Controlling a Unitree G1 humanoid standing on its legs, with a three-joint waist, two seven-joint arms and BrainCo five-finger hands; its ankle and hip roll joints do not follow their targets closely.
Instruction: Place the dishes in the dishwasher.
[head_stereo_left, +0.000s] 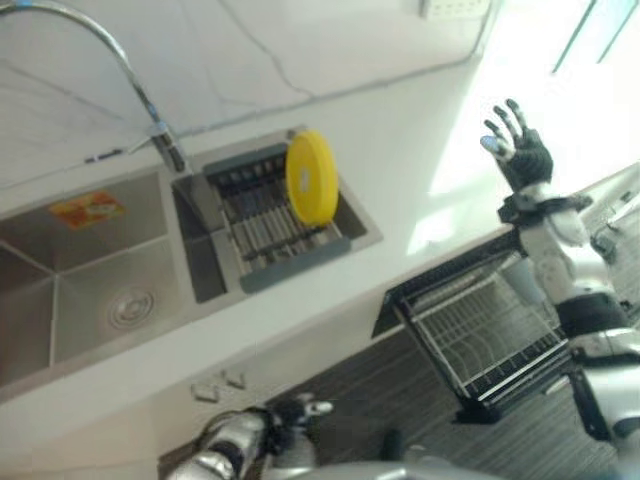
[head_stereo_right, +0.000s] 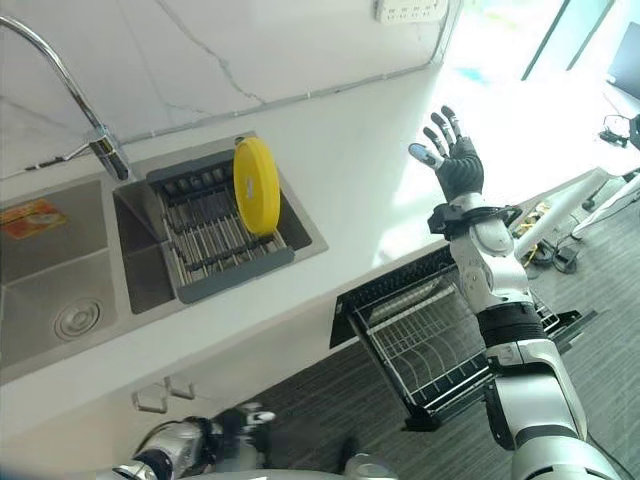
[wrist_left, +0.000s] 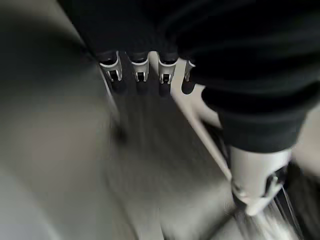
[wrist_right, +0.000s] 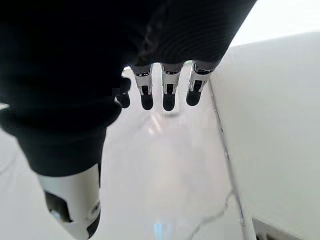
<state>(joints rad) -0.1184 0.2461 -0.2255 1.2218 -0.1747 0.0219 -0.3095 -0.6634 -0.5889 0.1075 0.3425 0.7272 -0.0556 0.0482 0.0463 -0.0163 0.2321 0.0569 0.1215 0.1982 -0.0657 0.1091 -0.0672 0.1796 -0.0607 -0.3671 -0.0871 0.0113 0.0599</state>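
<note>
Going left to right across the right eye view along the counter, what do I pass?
Sink basin → faucet → drying rack → yellow plate → open dishwasher rack → raised right hand.

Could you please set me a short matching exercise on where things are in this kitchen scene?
Things:
1. yellow plate
2. right hand
3. left hand
4. dishwasher rack

Places or states:
A. pulled out below the counter edge, bare
B. raised over the white counter, fingers spread
C. standing on edge in the grey drying rack in the sink
D. low down in front of the cabinet

Pairs: 1-C, 2-B, 3-D, 4-A
</note>
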